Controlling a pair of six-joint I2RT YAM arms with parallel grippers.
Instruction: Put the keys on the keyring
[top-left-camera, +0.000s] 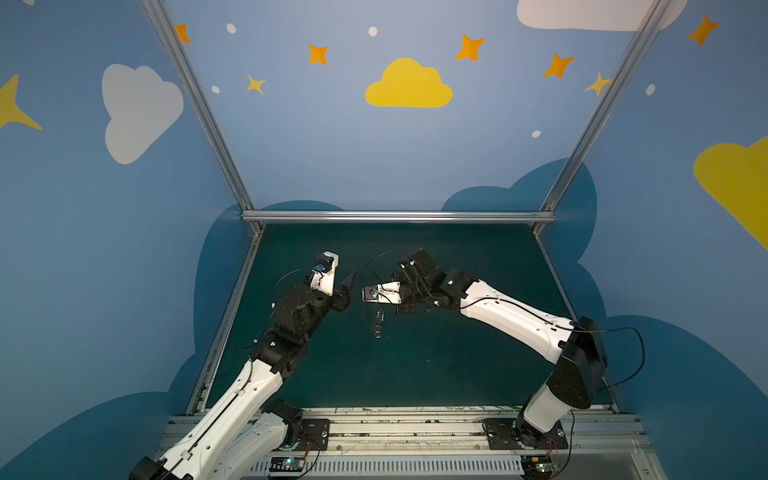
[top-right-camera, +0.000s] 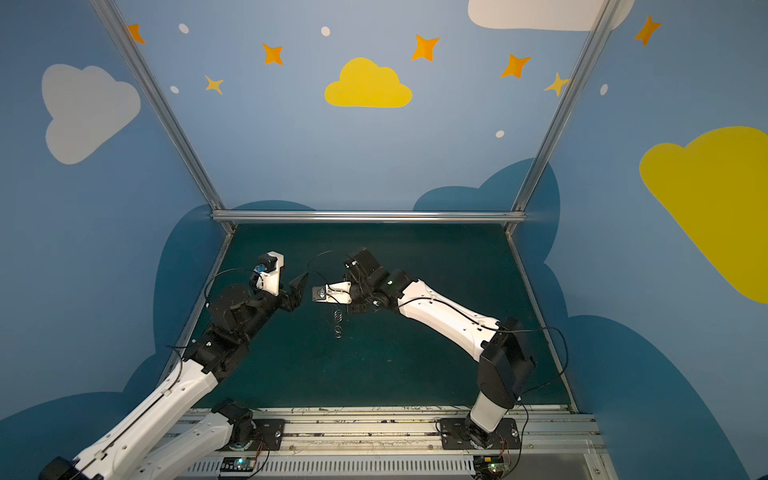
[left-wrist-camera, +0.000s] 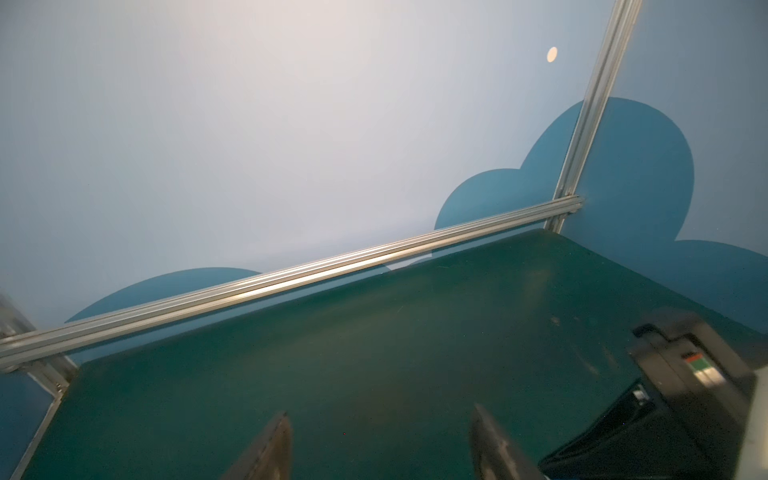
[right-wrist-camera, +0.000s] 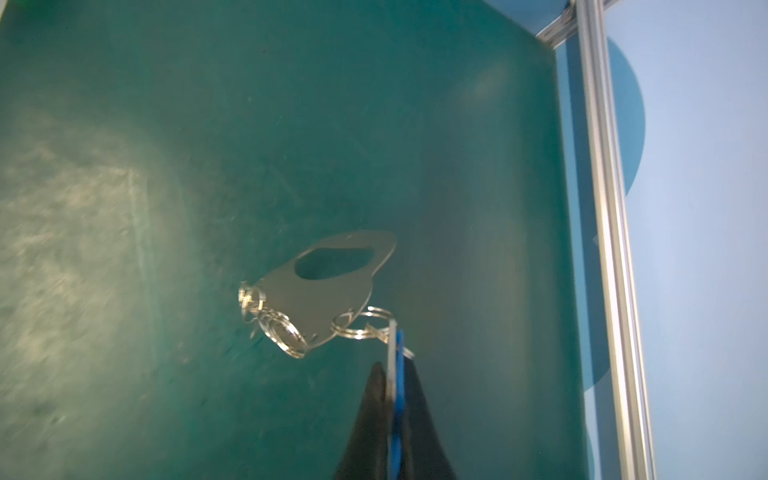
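Right gripper (right-wrist-camera: 394, 365) clamped on key (right-wrist-camera: 395, 347); keyring (right-wrist-camera: 328, 299) seems to dangle off key tip by wire ring (right-wrist-camera: 361, 322). Left gripper (left-wrist-camera: 380, 419) apart, empty, near. Risk: swing or jolt slips ring off, keyring drops.

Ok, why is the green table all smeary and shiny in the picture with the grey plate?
Right wrist view: the table is smeared, probably motion blur, with a pale glare patch; the keyring and key look sharper. Left wrist view: the left fingers are soft-edged, and the wall washes out whitish. In both top views: even light, but the keyring is tiny.
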